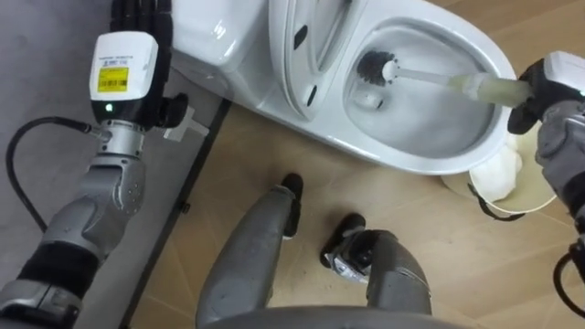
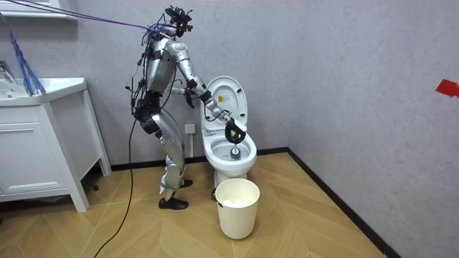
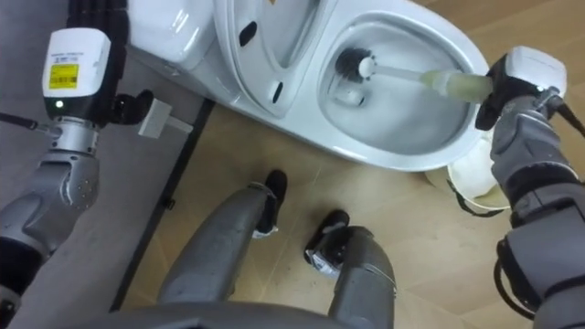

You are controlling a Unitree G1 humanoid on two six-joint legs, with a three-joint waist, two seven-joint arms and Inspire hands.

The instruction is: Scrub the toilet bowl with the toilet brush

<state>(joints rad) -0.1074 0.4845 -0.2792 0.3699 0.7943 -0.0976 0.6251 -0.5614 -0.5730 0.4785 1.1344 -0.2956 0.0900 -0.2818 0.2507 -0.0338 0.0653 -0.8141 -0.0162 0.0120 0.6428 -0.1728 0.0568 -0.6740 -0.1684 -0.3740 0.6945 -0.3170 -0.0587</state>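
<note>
Right robot hand: my right robot hand [image 1: 541,99] is at the right rim of the bowl, fingers curled tight round the end of the brush handle.
Brush: the brush [image 1: 437,79] lies almost level across the bowl. Its dark head is down inside near the back and its handle crosses the right rim. I cannot tell whether the bristles touch the porcelain.
Left robot hand: my left robot hand [image 1: 142,18] is up beside the tank [image 1: 210,37]. It holds nothing, and its fingers are straight as far as I can see them before they run off the top edge.
Toilet: the toilet [image 1: 407,163] is white, with its lid [image 1: 309,38] raised against the tank.
Bin: a white bin [image 1: 501,178] stands on the floor [image 1: 247,146], just beside the front of the bowl and below my right wrist.
Stance: in the room view the robot stands at the toilet's side, on the room view's left, bent forward with one arm reaching down into the bowl.
Cabinet: a white cabinet [image 2: 36,150] stands well apart, at the room view's left edge.
</note>
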